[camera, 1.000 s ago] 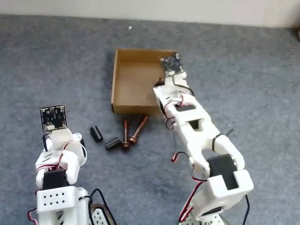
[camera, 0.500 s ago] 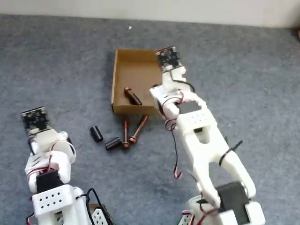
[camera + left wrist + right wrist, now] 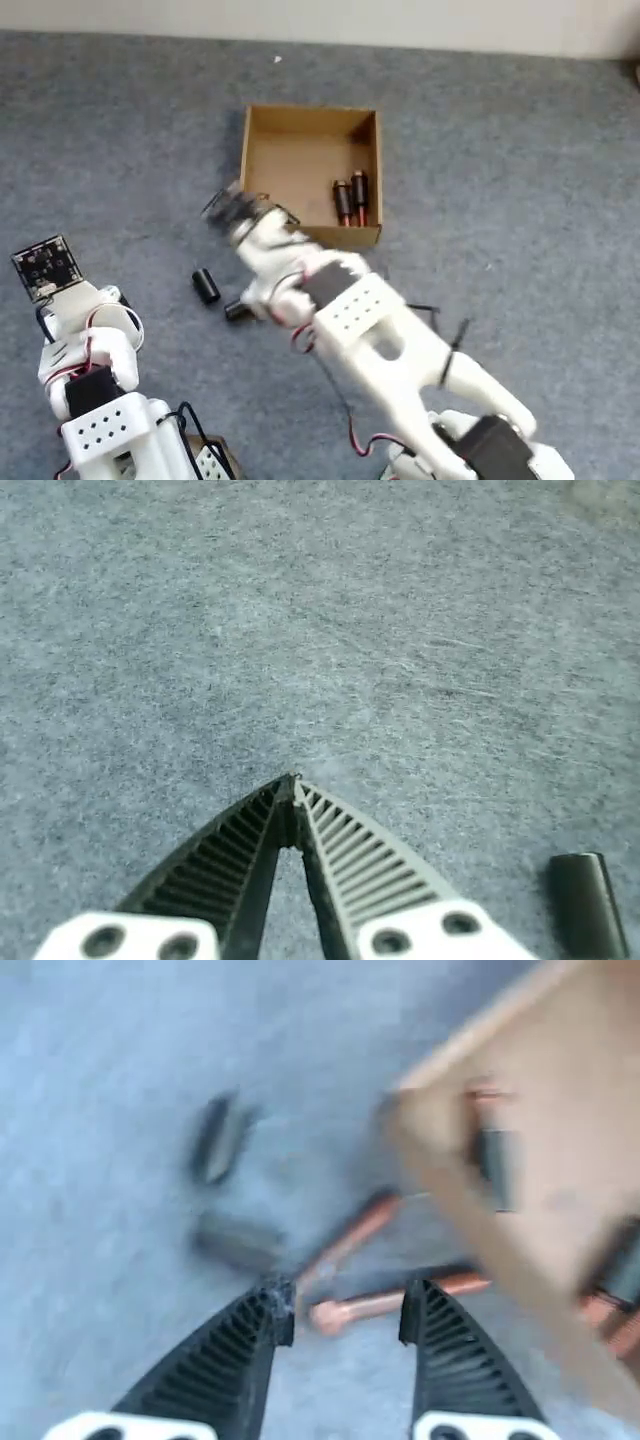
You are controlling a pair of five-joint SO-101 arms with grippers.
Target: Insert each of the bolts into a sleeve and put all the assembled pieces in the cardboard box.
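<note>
Grey carpet (image 3: 520, 150), rough and fuzzy. Cardboard box (image 3: 290, 160), matt brown paperboard. A bolt (image 3: 395, 1303) gleams coppery metal. A sleeve (image 3: 206, 285), dull black. An arm (image 3: 380, 330), smooth white plastic.

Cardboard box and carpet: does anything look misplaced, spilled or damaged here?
Nothing stands out. In the cardboard box, assembled pieces lie side by side; two sleeves and two bolts lie loose on the carpet outside it, simply not yet joined.

At 7 o'clock the left arm (image 3: 90, 370) sat folded up, left gripper (image 3: 292, 785) closed, tips touching. The right arm (image 3: 380, 340) stretched from 5 o'clock toward centre, right gripper (image 3: 348, 1305) partly open, pointing down.
</note>
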